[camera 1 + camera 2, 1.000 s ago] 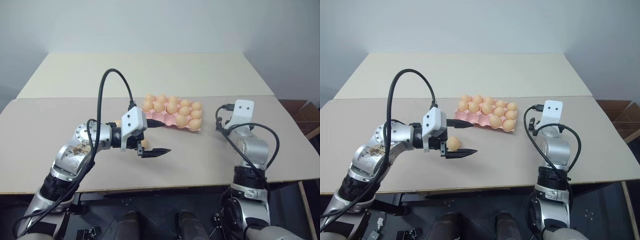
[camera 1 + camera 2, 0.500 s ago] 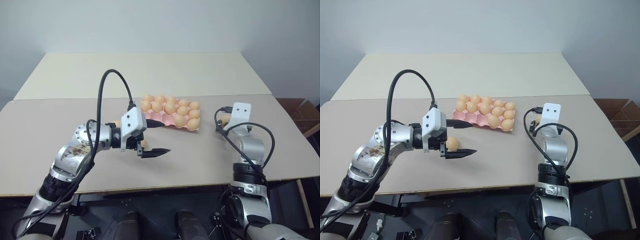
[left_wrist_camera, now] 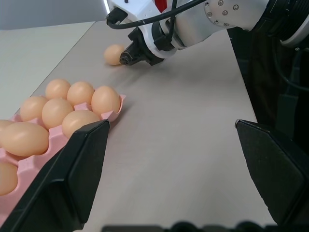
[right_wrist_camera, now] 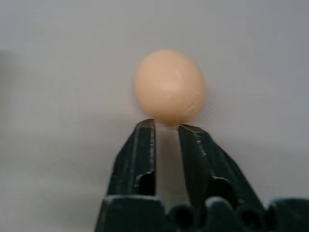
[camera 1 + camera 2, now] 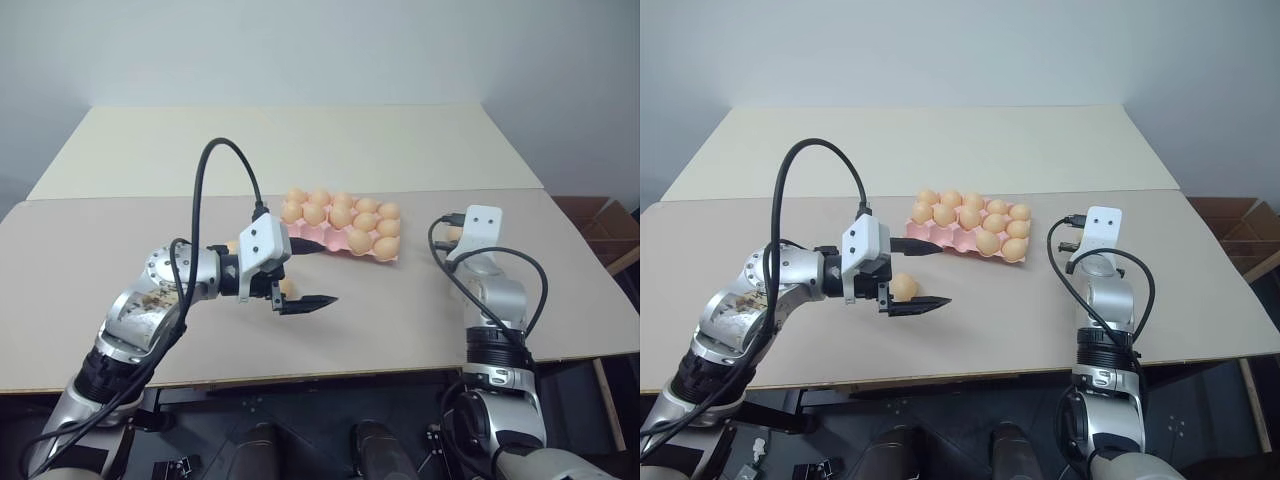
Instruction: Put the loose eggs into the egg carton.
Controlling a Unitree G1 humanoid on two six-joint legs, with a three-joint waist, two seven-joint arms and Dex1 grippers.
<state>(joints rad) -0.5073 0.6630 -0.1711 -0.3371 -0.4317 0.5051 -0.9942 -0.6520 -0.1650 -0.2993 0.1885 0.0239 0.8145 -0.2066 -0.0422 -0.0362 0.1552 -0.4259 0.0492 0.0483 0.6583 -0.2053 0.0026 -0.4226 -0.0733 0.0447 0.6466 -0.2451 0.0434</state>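
Eggshell (image 4: 170, 87) is being judged brittle and slippery: right gripper (image 4: 166, 126) is sitting clenched empty behind it; left gripper (image 5: 925, 275) is being held released.

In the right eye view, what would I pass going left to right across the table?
left gripper, jaws wide apart, with a loose egg on the table between its fingers → egg carton → right gripper, hidden behind its white wrist camera.

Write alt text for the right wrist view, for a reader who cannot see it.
The right gripper, its two black fingers nearly shut with only a thin gap, points at a loose egg lying on the pale table just past the fingertips. The egg is not between the fingers.
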